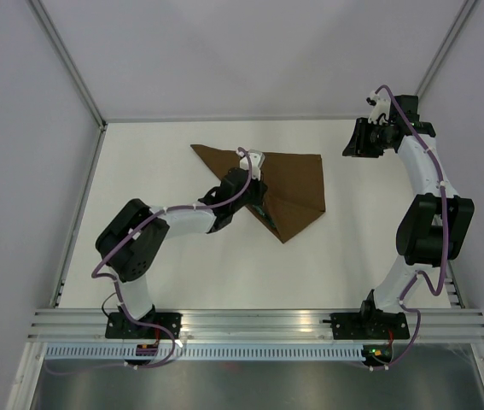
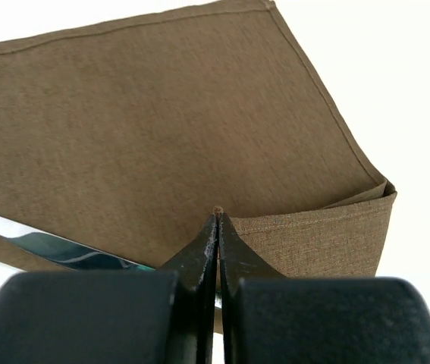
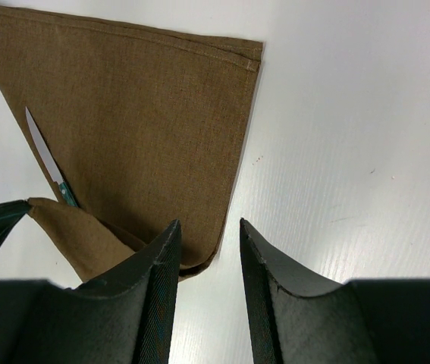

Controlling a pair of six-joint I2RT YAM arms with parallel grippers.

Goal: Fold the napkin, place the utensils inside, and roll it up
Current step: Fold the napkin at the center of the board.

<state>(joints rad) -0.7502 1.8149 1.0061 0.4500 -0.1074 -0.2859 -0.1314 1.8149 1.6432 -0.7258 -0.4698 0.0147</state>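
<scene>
Brown napkin (image 2: pixel 161 114), its folded corner pinched in the left gripper (image 2: pixel 217 220).

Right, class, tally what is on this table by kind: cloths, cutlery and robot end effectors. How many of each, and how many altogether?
napkin: 1
knife: 1
end effectors: 2, the left end effector and the right end effector
Total: 4

Left tool (image 2: pixel 218 216) clamped on napkin (image 2: pixel 161 114); right tool (image 3: pixel 208 224) parted, arm extended forward
</scene>
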